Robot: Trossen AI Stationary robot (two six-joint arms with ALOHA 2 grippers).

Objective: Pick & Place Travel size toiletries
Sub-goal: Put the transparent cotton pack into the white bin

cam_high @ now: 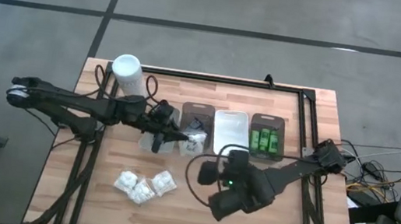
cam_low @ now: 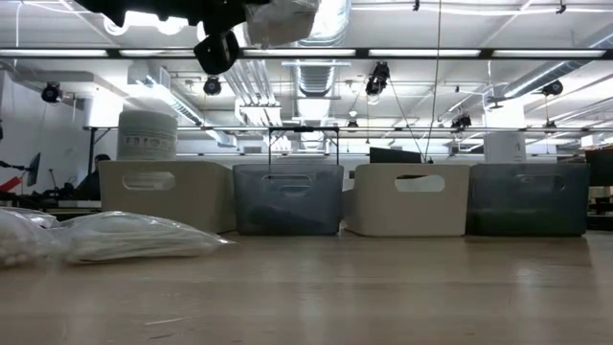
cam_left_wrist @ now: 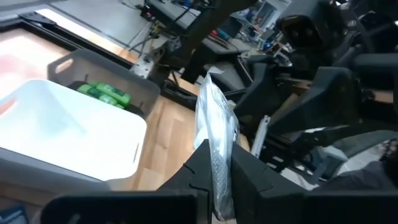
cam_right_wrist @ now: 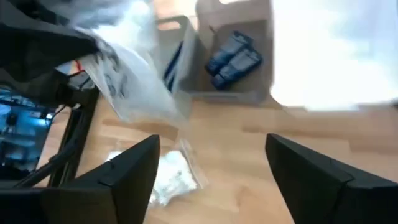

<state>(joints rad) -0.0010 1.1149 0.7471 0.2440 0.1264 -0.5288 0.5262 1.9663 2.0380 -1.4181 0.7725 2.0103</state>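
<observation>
Wood-plank table (cam_high: pixel 95 191) seen from above w/ two dark arms reaching in over it. The left gripper (cam_high: pixel 181 136) sits over the middle of the table, at the front edge of the tray row, jaws closed on a white crinkly packet (cam_left_wrist: pixel 217 143); in the left wrist view the packet stands upright, pinched between the two dark fingers (cam_left_wrist: pixel 249 174). The low view shows that same packet up in the air, well above the tabletop. The right gripper (cam_high: pixel 217 175) is just beside it, nearer the front edge, jaws spread wide w/ nothing between them; its wrist view shows the packet hanging in front, gripped by the other arm, apart from its own fingers.

Behind the grippers, four trays in a row: a pale one at the left end partly hidden by the left arm, then a grey tray (cam_high: pixel 197 117) w/ dark blue sticks (cam_right_wrist: pixel 235 59) inside, a white tray (cam_high: pixel 230 128), and a grey tray (cam_high: pixel 268 121) holding bright green bottles (cam_high: pixel 264 142). A tall white container (cam_high: pixel 127 72) stands at the back left corner.

More white crinkly packets (cam_high: pixel 144 185) lie in a loose cluster on the bare wood toward the front left, well apart from the trays; low view shows them flat on the table at the left.
</observation>
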